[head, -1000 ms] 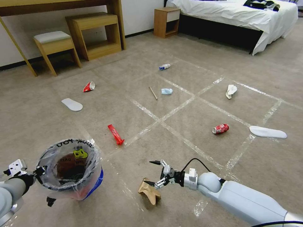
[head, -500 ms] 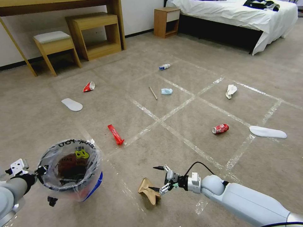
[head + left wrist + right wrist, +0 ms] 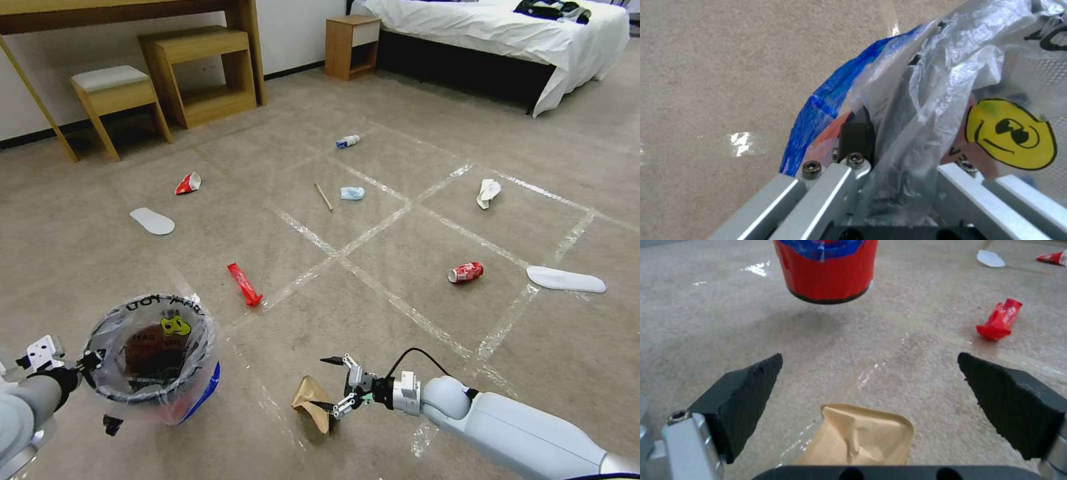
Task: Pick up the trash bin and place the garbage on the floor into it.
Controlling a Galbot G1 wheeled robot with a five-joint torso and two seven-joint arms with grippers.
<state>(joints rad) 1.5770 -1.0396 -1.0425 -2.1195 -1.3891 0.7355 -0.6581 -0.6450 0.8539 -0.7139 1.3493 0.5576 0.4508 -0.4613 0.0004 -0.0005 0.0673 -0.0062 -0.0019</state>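
One piece of garbage is in play: the crumpled brown paper bag, lower centre of the head view, on the floor. The right gripper sits just right of it, low over the carpet, pads spread wide; the lower pad looks to be touching or nearly touching the bag's right edge. In the right wrist view the bag lies between the two dark pads, near the palm and slightly toward one side. Bag's longer axis seems to run roughly across the approach line, so closing would pinch along its length; a judgement only.

Bag: tan kraft paper, creased, one flap folded up, partly flattened. Should crush easily under the pads.

Left gripper, lower left of the head view, is clamped on the rim of the trash bin, held off the floor with its shadow below in the right wrist view. Clear liner, black lettering, yellow face sticker. Right arm is clearly the nearer to the bag.
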